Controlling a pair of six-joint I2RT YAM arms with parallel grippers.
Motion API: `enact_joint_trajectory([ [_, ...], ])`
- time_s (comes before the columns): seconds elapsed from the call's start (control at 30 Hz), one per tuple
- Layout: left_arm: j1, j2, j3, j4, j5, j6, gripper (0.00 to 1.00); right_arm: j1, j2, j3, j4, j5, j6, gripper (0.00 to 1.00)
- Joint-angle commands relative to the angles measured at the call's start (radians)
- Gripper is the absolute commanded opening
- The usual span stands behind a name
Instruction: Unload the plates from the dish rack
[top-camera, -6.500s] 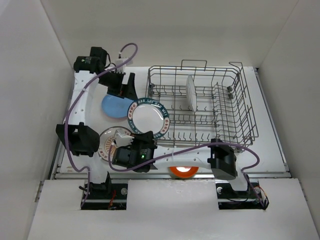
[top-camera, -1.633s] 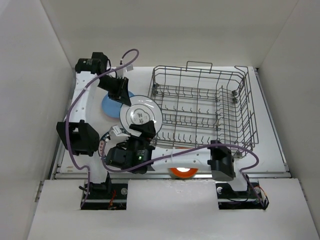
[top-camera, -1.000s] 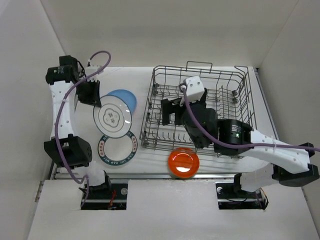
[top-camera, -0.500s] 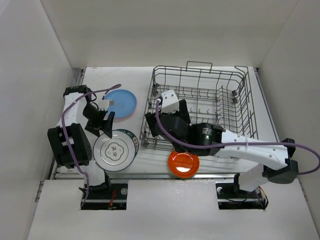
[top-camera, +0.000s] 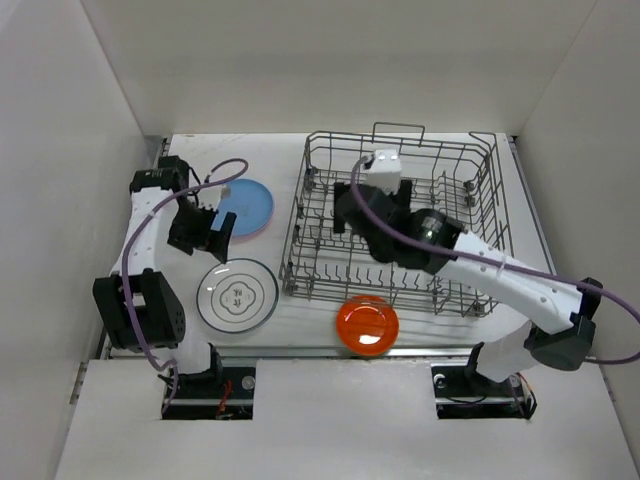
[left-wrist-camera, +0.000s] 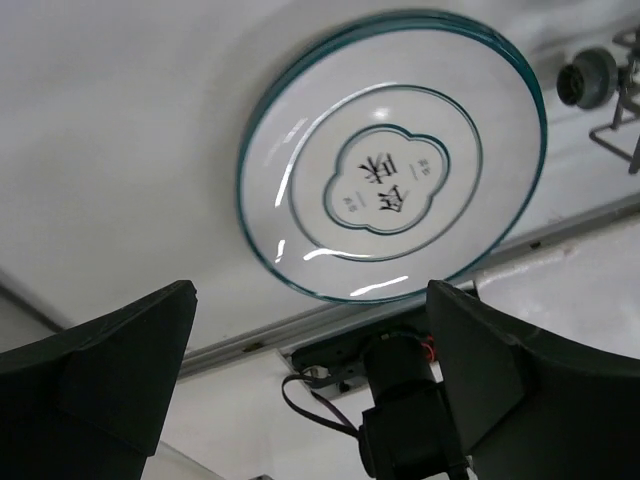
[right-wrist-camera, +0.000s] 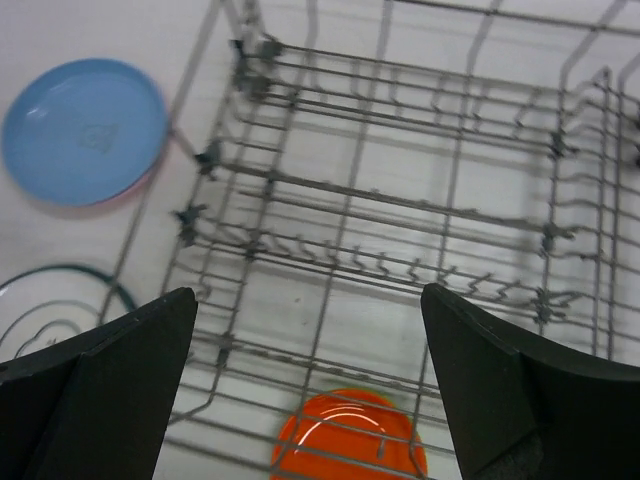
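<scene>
The rack held no plate: the one standing in it seconds earlier was gone, and a white plate lay on the bench left of the rack's near corner. Unloading appeared complete. The left claw hovered wide open above that plate, and the right claw hung wide and empty over the rack. The white plate lay flat, face up; being round, it had no long axis. The blue plate lay left of the rack's far corner, the orange plate just before its near edge.
</scene>
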Motion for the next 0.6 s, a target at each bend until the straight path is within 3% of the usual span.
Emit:
enact_joint_trajectory([
  [0.0, -0.002, -0.094, 0.092, 0.049, -0.098, -0.102, 0.99, -0.162, -0.072, 0.024, -0.137, -0.063, 0.164, 1.0],
  [0.1, -0.002, -0.116, 0.138, 0.069, -0.168, -0.183, 0.99, -0.372, -0.158, 0.011, -0.187, -0.137, 0.173, 1.0],
  [0.27, -0.002, -0.116, 0.183, 0.089, -0.24, -0.254, 0.99, -0.702, -0.174, 0.071, -0.335, -0.12, 0.106, 1.0],
  [0.57, -0.002, -0.096, 0.172, 0.079, -0.226, -0.28, 0.99, -1.024, -0.009, 0.056, -0.3, -0.203, -0.052, 0.98],
])
